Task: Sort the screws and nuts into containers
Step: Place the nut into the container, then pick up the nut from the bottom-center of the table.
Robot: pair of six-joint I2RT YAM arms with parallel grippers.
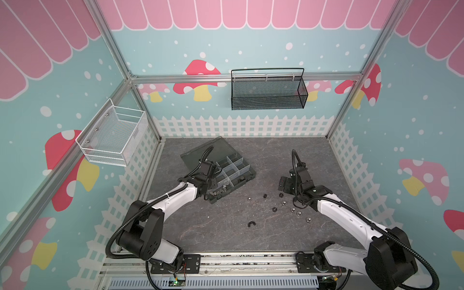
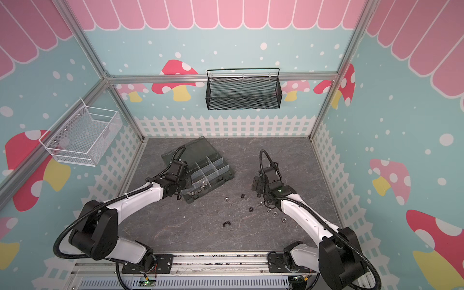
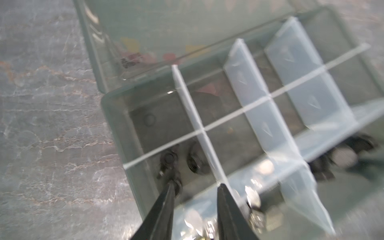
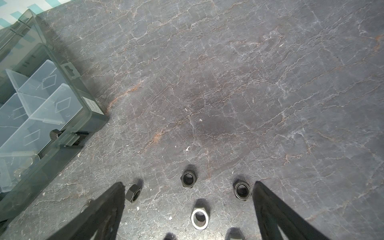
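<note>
Step in hand, as judged: dropping a small black piece into the near corner compartment of the organizer box (image 1: 238, 187).

Left gripper (image 3: 197, 193) low over that compartment, jaws apart, nothing clamped between them. One black piece (image 3: 169, 160) just at the tip of one finger; touching or not, cannot tell through the blur. To do it well: open a little more, lift straight up, avoid brushing the white divider (image 3: 193, 112), so that nothing jumps into the next compartment.

Right gripper (image 4: 188, 185) over the loose nuts on the surface (image 4: 249, 83), jaws wide apart, holding nothing. Better to centre on a single nut before closing; three black nuts and one silver nut (image 4: 200, 218) lie close together there.

Counted in a top view, loose on the surface:
- silver domed nuts: five, for example (image 1: 249, 199)
- black hex nuts: three, for example (image 1: 264, 196)
- black winged nut (image 1: 251, 224): one, lying apart from the others

Possibly more hidden under the right arm. Box: one, lid open, ten compartments as far as visible. Pieces inside too blurred to count.
</note>
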